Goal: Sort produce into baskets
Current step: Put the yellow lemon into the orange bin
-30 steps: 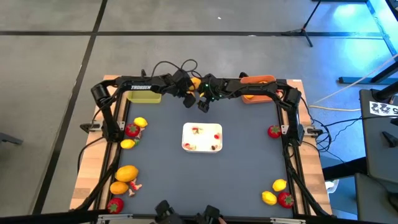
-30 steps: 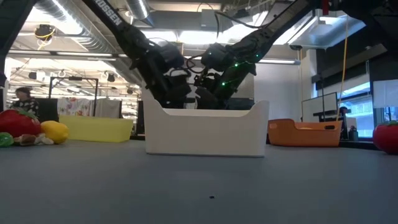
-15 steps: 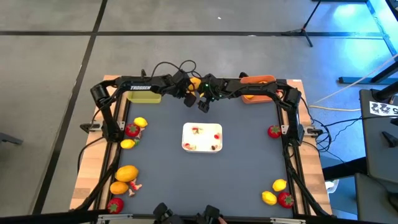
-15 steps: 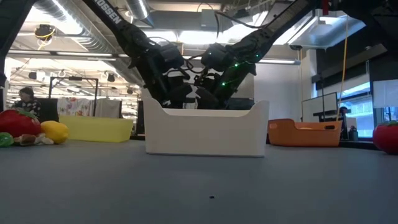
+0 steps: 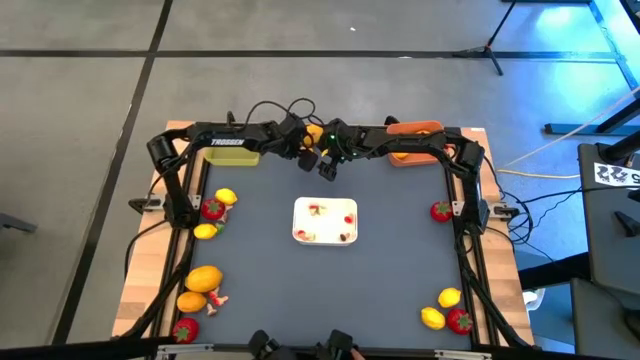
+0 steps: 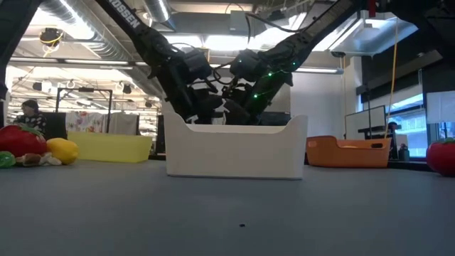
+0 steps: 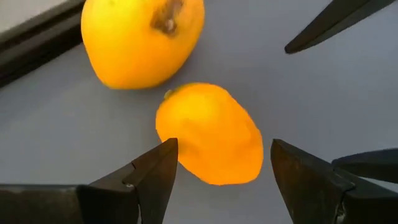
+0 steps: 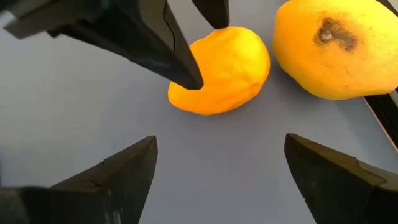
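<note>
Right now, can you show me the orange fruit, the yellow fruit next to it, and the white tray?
orange fruit (image 7: pixel 208 134), left wrist view, middle.
yellow fruit (image 7: pixel 143 37), left wrist view, side.
white tray (image 5: pixel 325 237), high view, near rim.

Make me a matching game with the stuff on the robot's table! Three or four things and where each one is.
Things:
1. orange fruit
2. white tray
3. orange basket
4. yellow-green basket

Places:
A. far edge of the table, on the right arm's side
B. middle of the table
C. far edge, on the left arm's side
D. between the left gripper's open fingers

Pairs: 1-D, 2-B, 3-A, 4-C
</note>
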Robot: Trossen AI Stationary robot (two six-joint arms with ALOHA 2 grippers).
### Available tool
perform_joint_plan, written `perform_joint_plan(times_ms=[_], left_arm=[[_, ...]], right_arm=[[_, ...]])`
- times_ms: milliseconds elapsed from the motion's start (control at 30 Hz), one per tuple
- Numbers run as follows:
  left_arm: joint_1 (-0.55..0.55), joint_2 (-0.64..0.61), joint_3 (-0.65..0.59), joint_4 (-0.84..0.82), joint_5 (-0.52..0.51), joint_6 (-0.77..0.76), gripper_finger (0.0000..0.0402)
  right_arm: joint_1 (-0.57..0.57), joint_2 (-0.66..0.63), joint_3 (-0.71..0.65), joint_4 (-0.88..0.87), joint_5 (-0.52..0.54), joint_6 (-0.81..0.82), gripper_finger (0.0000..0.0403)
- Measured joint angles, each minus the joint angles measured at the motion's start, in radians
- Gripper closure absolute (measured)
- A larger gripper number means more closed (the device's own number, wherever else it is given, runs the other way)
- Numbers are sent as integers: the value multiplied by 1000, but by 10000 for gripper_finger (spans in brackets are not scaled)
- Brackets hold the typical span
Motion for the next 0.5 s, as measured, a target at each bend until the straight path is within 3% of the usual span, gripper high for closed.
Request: perform_joint_plan(times_ms=[500], left_arm=[[-5, 90, 2, 120, 0, -7, 150]], right_arm=[[0, 17, 1, 8, 0, -3, 55]])
